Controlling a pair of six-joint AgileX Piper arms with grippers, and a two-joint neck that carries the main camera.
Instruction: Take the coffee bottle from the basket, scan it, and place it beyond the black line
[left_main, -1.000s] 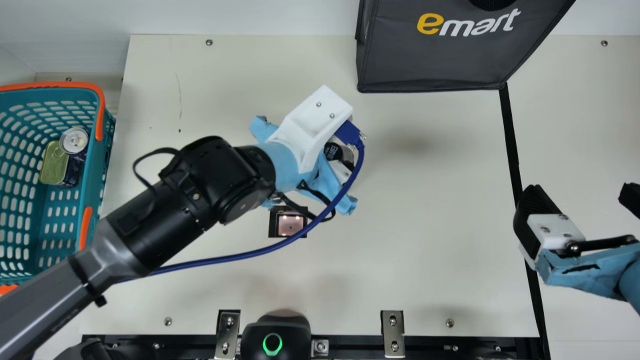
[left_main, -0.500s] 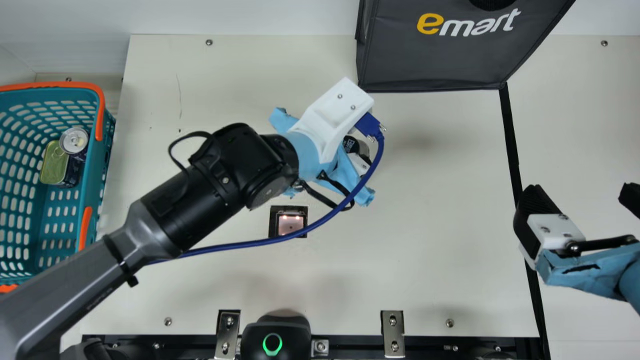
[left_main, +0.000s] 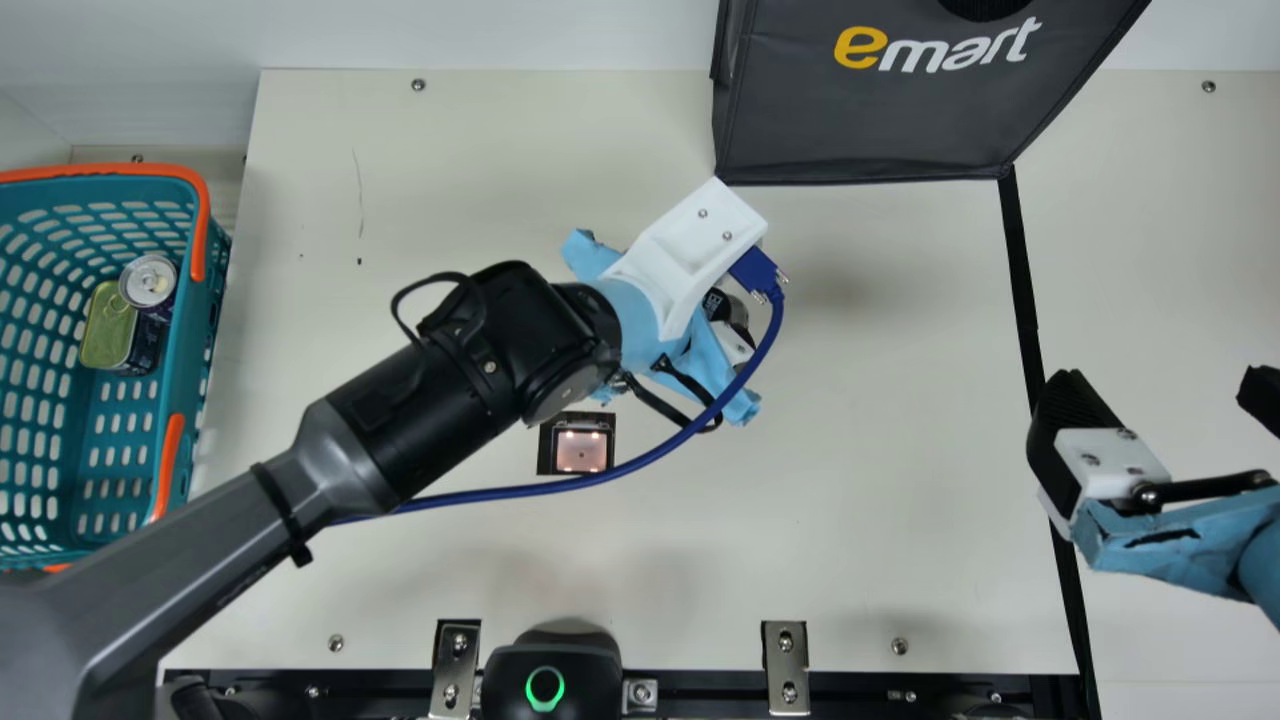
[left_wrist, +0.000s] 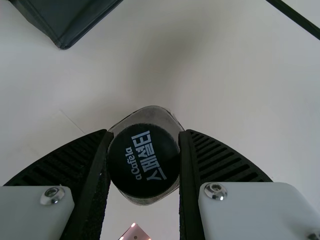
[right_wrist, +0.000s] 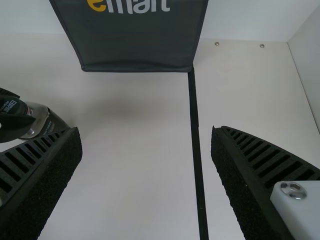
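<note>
Coffee bottle (left_wrist: 115, 129): held in L gripper (left_wrist: 144, 134), pads (left_wrist: 186, 165) pressed in from opp. sides, high up by the black cap (left_wrist: 144, 175). Prob. reason: high grip leaves base & side label free for scan, then set-down. Main view puts btl over mid-table, past the scanner (left_main: 582, 450) on the bag side. R wrist view shows it leaning; can't tell if base touches table (left_main: 850, 560).

Scanner window: flush in tabletop, lit, faces up, so code must be shown to it from above. Scan done or not: can't tell. Next = let go here, on scanner's side of black line (left_main: 1022, 280). Risk: btl tilts further in grip, sets down on edge & tips.

R gripper (right_wrist: 145, 131): open, nothing betw. fingers, hangs by the line; prob. there for handover.

Print: cap has white lettering, 2 sizes; shopping bag (left_main: 870, 125) has large yellow/white logo. Neither transcribed. Basket (left_main: 100, 171) holds round can (left_main: 148, 281) + flat tin (left_main: 108, 328), side by side.
</note>
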